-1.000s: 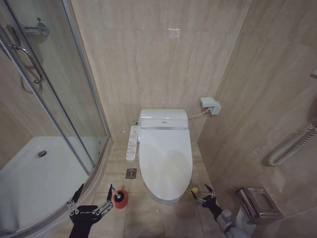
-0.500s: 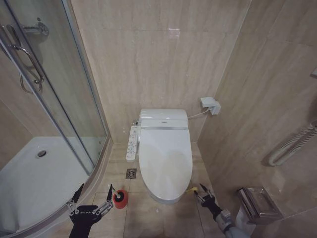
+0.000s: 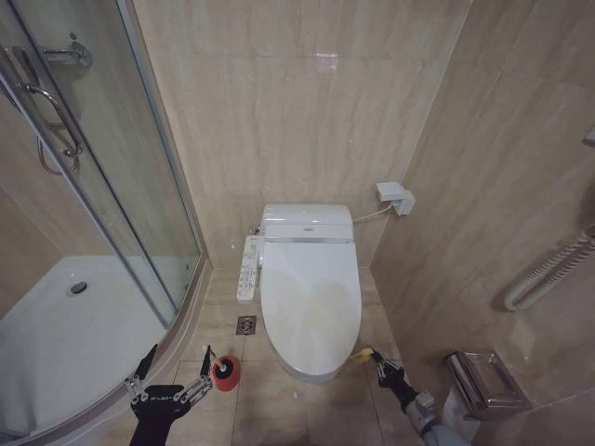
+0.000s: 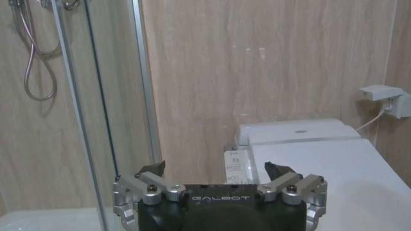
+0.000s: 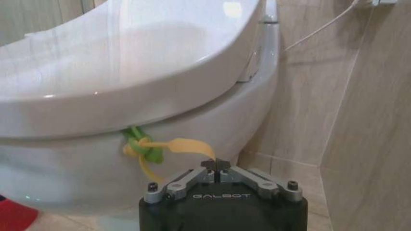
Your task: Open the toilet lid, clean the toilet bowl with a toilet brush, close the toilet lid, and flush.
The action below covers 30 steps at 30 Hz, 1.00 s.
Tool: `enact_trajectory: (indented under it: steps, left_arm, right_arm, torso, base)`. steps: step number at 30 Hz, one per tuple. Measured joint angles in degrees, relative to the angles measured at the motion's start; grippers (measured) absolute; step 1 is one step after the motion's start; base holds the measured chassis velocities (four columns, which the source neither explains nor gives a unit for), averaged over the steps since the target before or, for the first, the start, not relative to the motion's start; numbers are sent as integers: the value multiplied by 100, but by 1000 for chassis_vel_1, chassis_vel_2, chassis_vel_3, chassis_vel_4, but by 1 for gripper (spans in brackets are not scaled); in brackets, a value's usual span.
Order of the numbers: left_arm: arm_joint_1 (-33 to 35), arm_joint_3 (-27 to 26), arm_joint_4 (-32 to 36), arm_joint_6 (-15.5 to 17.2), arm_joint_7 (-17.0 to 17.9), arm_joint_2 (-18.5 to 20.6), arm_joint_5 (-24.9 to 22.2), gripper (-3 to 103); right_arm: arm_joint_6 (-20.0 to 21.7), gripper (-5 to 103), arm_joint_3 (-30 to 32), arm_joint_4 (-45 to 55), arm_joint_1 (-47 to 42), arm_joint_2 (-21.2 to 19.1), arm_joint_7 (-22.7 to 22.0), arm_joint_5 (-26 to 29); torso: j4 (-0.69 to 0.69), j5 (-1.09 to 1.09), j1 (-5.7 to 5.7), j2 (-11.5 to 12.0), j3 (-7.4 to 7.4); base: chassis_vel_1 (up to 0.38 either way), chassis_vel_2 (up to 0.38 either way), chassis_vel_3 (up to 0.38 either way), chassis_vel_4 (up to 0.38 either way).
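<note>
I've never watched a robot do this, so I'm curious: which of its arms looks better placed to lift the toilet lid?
Probably the right. The right gripper is shut on the green-yellow strap tied to the closed toilet lid. The left gripper hangs open near the red holder, away from the lid.

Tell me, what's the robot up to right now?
Right end effector shut on the green-yellow strap at the toilet lid edge. Lid down. Left end effector open, idle near red holder. Nothing blocking.

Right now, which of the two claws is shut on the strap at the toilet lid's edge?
The right claw, low beside the toilet bowl, pinches the yellow strap. The left claw hangs open by the red holder.
</note>
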<state>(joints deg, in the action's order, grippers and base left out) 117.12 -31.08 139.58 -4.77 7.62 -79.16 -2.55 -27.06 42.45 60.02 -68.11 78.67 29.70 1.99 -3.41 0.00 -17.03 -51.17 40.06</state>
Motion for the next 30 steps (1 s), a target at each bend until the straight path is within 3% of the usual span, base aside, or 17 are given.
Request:
enact_trajectory:
  steps: [1, 2, 15, 30]
  left_arm:
    - [0, 0, 0, 0, 0, 0, 0, 100]
    - [0, 0, 0, 0, 0, 0, 0, 100]
    - [0, 0, 0, 0, 0, 0, 0, 100]
    - [0, 0, 0, 0, 0, 0, 0, 100]
  right_arm:
    - [10, 9, 6, 66, -26, -20, 0, 43]
    - [29, 1, 6, 124, -51, -36, -1, 86]
    - [243, 1, 79, 852, -321, -233, -37, 428]
    - [330, 1, 84, 1340, -481, -160, -148, 865]
  torso:
    - [0, 0, 0, 0, 0]
    - [0, 0, 0, 0, 0]
    - [2, 2, 0, 0, 0]
    - [0, 0, 0, 0, 0]
  base:
    - [0, 0, 0, 0]
    - [0, 0, 0, 0]
    - [0, 0, 0, 0]
    - [0, 0, 0, 0]
